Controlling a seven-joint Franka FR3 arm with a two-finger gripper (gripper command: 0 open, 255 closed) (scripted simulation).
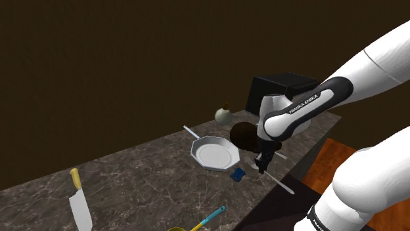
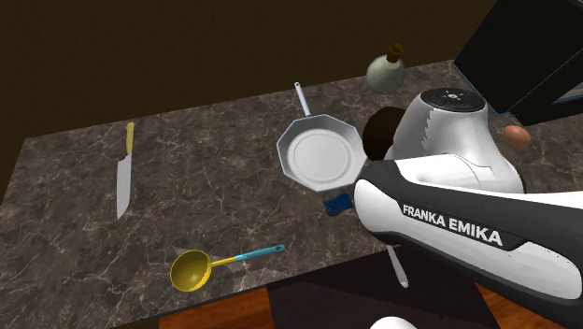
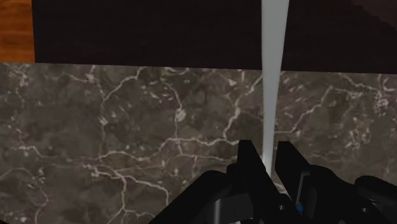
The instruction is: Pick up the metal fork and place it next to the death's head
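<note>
A pale grey metal fork (image 3: 270, 95) lies along the dark marbled counter, its far end reaching past the counter's edge. My black gripper (image 3: 266, 153) is around it near one end, with the fingers (image 3: 248, 159) still a little apart on either side of the handle. In the shoulder view the gripper (image 1: 263, 166) hangs low over the counter's near edge and the fork (image 1: 284, 186) slants out from it. A dark brown rounded thing (image 1: 244, 134), apparently the death's head, sits just behind the gripper, partly hidden by the arm; it also shows as the brown lump (image 2: 377, 131).
A white octagonal pan (image 1: 213, 152) lies beside the brown thing, with a small blue object (image 1: 238, 173) in front of it. A round flask (image 1: 223, 115) and a black box (image 1: 279, 92) stand behind. A yellow-handled knife (image 1: 79, 203) and a yellow ladle (image 2: 191, 269) lie further off.
</note>
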